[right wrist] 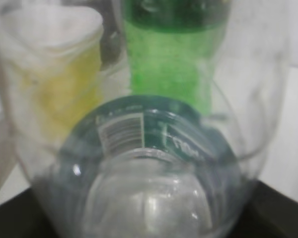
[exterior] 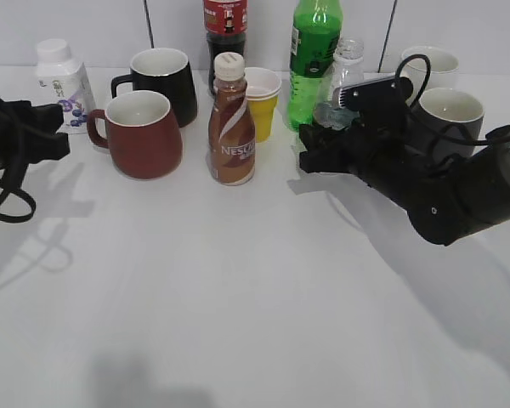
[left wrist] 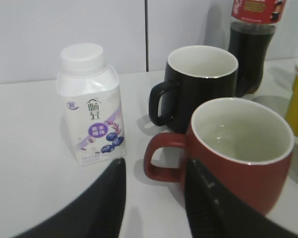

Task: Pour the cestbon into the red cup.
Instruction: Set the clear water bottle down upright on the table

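Observation:
The cestbon (exterior: pixel 348 70) stands at the back right, next to the green bottle; only its clear neck and shoulder show above my right gripper (exterior: pixel 320 140). In the right wrist view the cestbon (right wrist: pixel 149 163) fills the frame between the jaws, dark green label showing. The jaws themselves are nearly hidden behind it. The red cup (exterior: pixel 144 140) stands at the back left with its handle to the left. My left gripper (exterior: pixel 61 144) is open and empty just left of it. In the left wrist view the red cup (left wrist: pixel 248 163) has its handle just beyond the open fingertips (left wrist: pixel 154 166).
A brown Nescafe bottle (exterior: pixel 232 119) stands between cup and cestbon. A black mug (exterior: pixel 166 81), yellow cup (exterior: pixel 262 102), green bottle (exterior: pixel 313 59) and cola bottle (exterior: pixel 224 25) line the back. A white yogurt bottle (exterior: pixel 61 81) is far left, grey (exterior: pixel 449 115) and white (exterior: pixel 429 64) mugs far right.

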{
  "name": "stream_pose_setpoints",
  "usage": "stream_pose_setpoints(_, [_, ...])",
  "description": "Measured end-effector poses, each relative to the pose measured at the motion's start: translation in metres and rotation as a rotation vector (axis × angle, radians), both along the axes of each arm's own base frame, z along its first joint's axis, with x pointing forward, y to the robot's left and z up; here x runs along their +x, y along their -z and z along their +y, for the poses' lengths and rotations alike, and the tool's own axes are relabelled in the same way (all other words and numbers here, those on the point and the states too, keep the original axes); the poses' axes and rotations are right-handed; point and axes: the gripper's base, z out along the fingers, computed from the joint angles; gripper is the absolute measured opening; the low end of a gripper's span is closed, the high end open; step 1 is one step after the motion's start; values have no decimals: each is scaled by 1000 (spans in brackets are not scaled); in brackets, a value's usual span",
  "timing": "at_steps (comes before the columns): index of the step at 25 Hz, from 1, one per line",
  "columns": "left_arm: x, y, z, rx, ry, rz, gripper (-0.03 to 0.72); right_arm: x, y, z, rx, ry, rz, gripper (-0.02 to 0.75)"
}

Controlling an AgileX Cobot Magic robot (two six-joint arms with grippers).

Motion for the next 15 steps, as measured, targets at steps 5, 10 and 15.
stream_pose_setpoints(5, [-8,-10,1,-3,10,29,304,-1,4,0,-11,-1,44,599])
stream_pose_setpoints(10, [-16,-21,3,-10,18,37,304,-5,6,-2,-18,-1,66,614])
stream_pose_setpoints(15, [-27,-30,5,-30,15,79,304,-19,0,-8,-26,-6,78,617])
